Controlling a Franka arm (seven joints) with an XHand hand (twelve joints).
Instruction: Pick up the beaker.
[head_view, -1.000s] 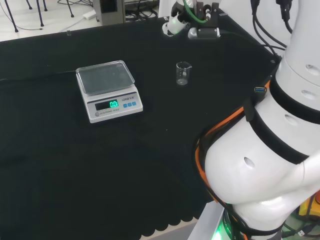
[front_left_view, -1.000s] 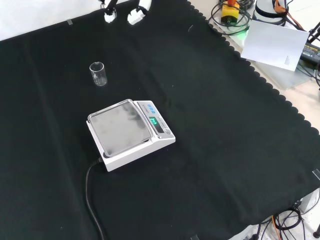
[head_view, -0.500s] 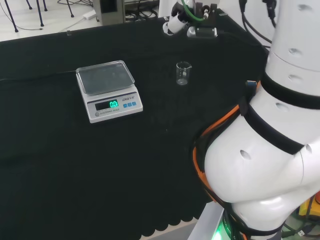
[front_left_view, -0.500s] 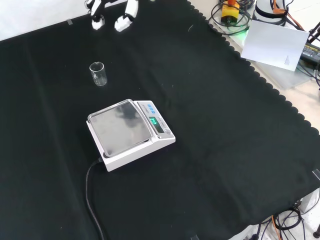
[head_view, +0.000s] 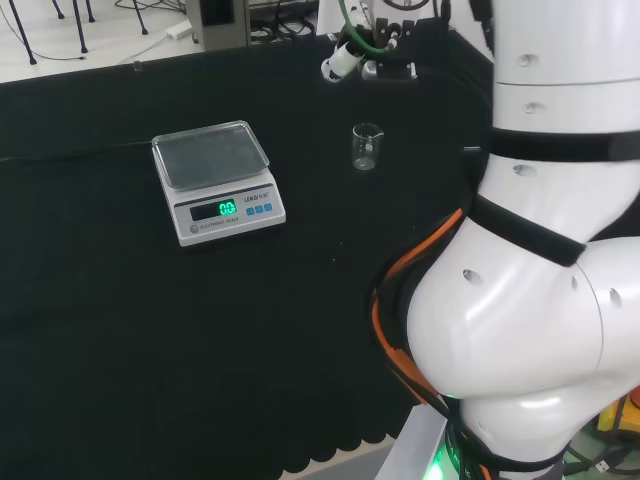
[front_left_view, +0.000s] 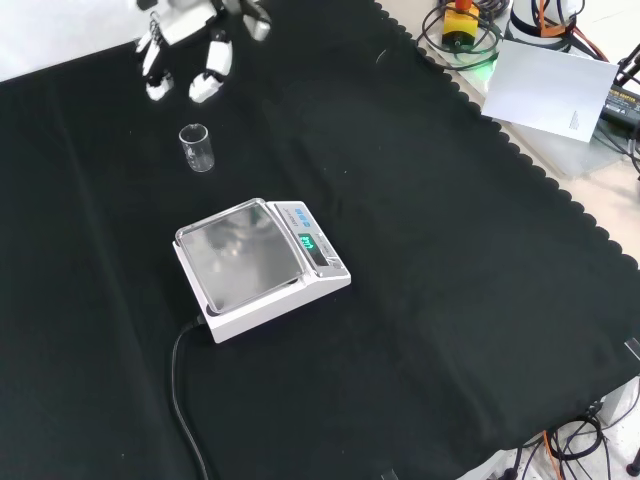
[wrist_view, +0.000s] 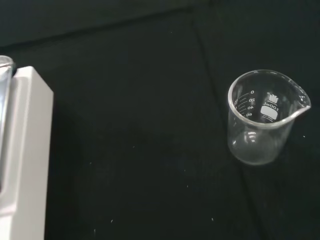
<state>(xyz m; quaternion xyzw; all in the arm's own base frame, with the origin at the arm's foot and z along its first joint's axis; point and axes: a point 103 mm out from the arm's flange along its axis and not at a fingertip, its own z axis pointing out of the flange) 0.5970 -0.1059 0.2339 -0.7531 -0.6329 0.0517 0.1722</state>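
Observation:
A small clear glass beaker (front_left_view: 196, 147) stands upright and empty on the black cloth, also seen in the head view (head_view: 366, 146) and close up in the wrist view (wrist_view: 262, 117) with its spout and printed scale. The black and white hand (front_left_view: 185, 50) hangs above the cloth just beyond the beaker in the front view, fingers (front_left_view: 207, 88) pointing down and spread, holding nothing. In the head view the hand (head_view: 370, 55) is farther off than the beaker and apart from it.
A white digital scale (front_left_view: 262, 265) with a steel pan stands nearer in the front view, left of the beaker in the head view (head_view: 215, 180); its edge shows in the wrist view (wrist_view: 22, 150). Its cable (front_left_view: 180, 400) trails toward the front edge. The arm's white links (head_view: 530, 250) stand at the head view's right.
The hand has moved down and to the left in the front view, coming closer to the beaker. The arm's links have swung left in the head view. Beaker and scale have not moved.

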